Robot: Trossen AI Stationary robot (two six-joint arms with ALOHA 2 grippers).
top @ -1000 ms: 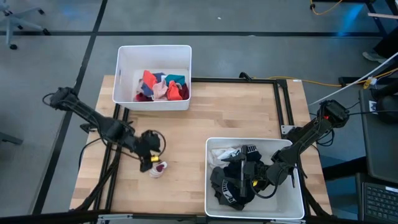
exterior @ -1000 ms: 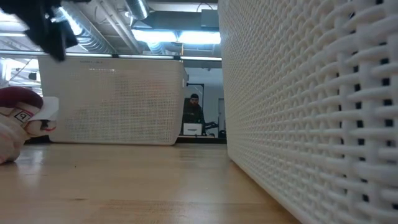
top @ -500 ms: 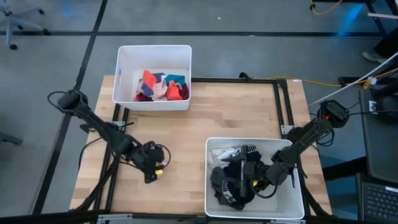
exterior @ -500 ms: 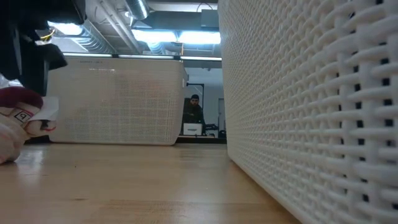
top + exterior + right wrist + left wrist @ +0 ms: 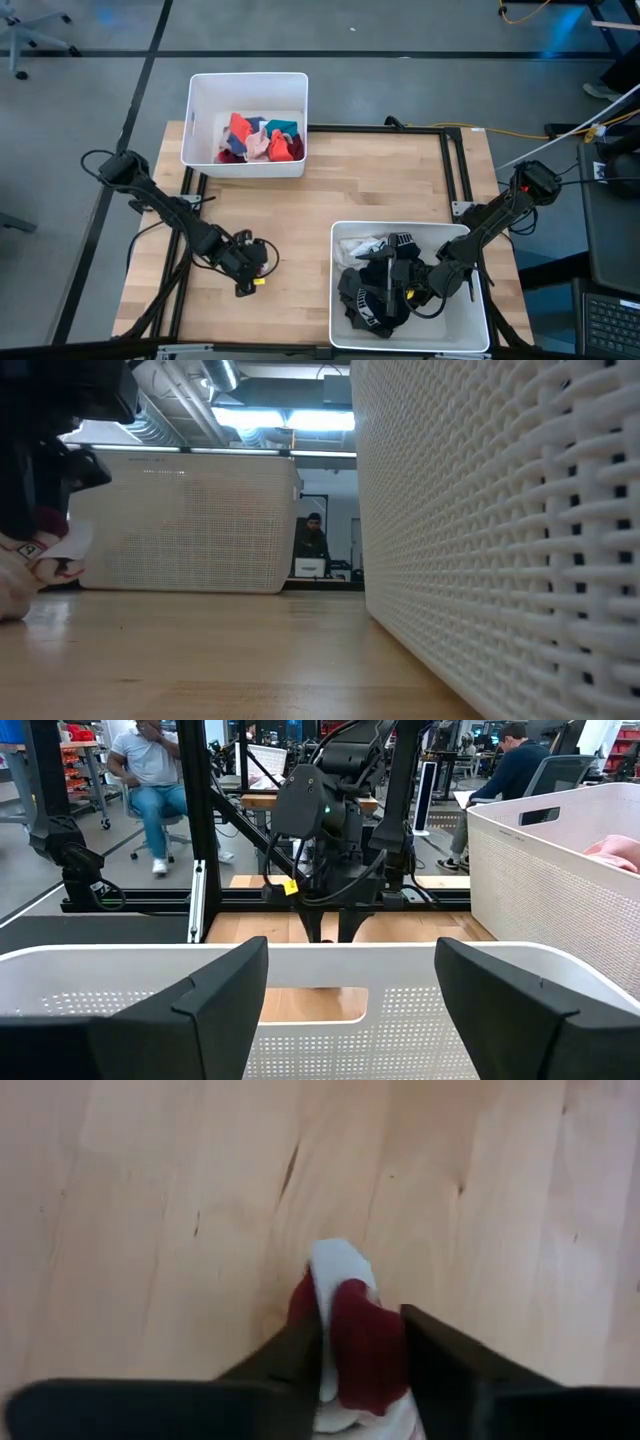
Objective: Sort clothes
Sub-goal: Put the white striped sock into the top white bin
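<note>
Two fingers of our left gripper were closing on a red-and-white sock on the table's near left; our right gripper hung open over the near bin.

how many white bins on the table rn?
2. One bin sits at the table's far left edge, holding colourful clothes. The other bin is at the near right, holding dark clothes, with the right hand above it.

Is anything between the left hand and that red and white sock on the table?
Nothing visible. The left hand already straddles the red and white sock, one finger on each side, on bare wooden table.
</note>
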